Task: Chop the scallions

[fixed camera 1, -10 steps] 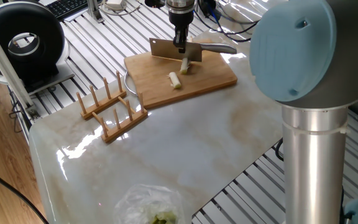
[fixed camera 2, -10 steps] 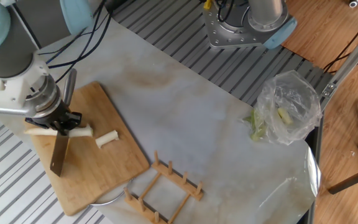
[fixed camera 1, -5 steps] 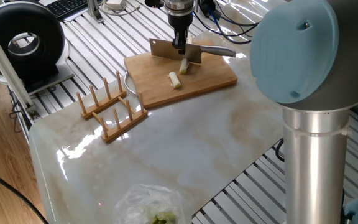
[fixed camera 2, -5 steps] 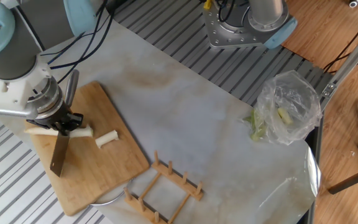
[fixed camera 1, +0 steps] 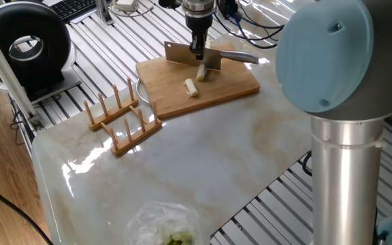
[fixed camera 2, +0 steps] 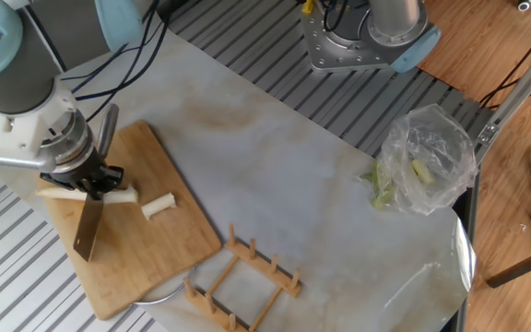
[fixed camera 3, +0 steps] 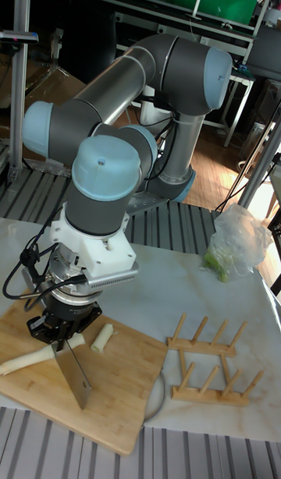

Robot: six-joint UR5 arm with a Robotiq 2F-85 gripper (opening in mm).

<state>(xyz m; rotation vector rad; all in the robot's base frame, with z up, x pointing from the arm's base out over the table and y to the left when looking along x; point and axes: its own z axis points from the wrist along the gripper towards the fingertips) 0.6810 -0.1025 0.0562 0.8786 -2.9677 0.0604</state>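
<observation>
Nothing moved | jaws clamp cleaver | scallions: long stalk, one cut stub

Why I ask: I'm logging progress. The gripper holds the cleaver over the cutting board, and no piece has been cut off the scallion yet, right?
Not quite. The gripper does hold the cleaver over the cutting board, but one short piece already lies cut off, apart from the long scallion stalk. The other fixed view shows it.

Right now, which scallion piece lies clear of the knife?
The short stubby piece, lying alone on the cutting board. The long stalk runs under the cleaver held by the gripper.
</observation>
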